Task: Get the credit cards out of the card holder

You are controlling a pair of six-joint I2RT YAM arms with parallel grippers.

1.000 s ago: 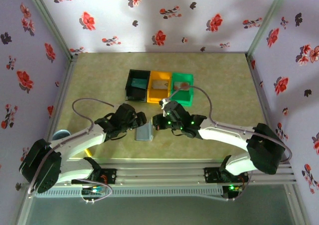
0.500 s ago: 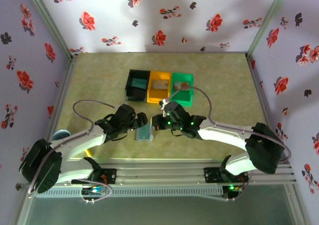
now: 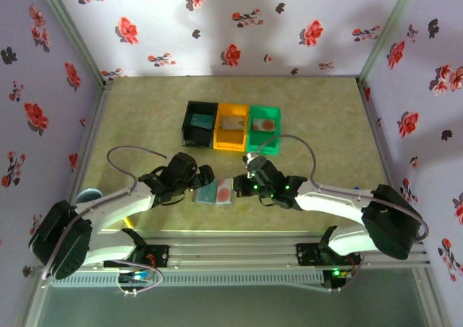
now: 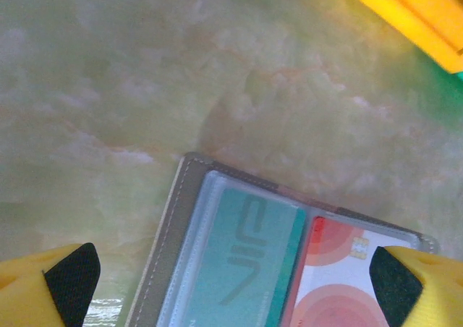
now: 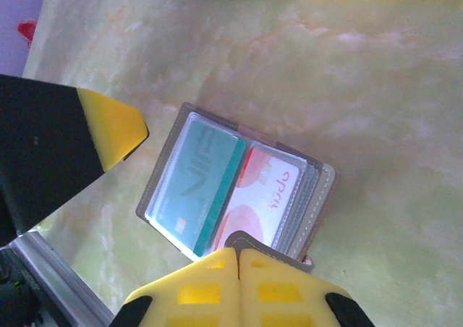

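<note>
The card holder [image 3: 215,192] lies open on the table between the two grippers, grey with stitched edges [image 5: 322,197] [image 4: 172,229]. A teal credit card [image 5: 197,186] [image 4: 246,262] sits in its left clear sleeve. In the right sleeve is a pale card with orange-red rounds [image 5: 266,191] [image 4: 336,287]. My right gripper [image 5: 239,258] [image 3: 242,185] is shut on the holder's small grey tab [image 5: 273,241] at the near edge. The left gripper [image 4: 233,278] [image 3: 203,177] hangs open over the holder's left panel, one fingertip on each side.
Black [image 3: 198,124], orange [image 3: 231,127] and green [image 3: 264,126] bins stand in a row behind the grippers; the orange and green ones each hold a flat card-like thing. The left gripper's yellow fingertip [image 5: 108,124] is close to the holder's left edge.
The card holder, folded shut a second ago, now lies spread open. The right gripper moved right and nearer with the tab. The left gripper barely moved.
</note>
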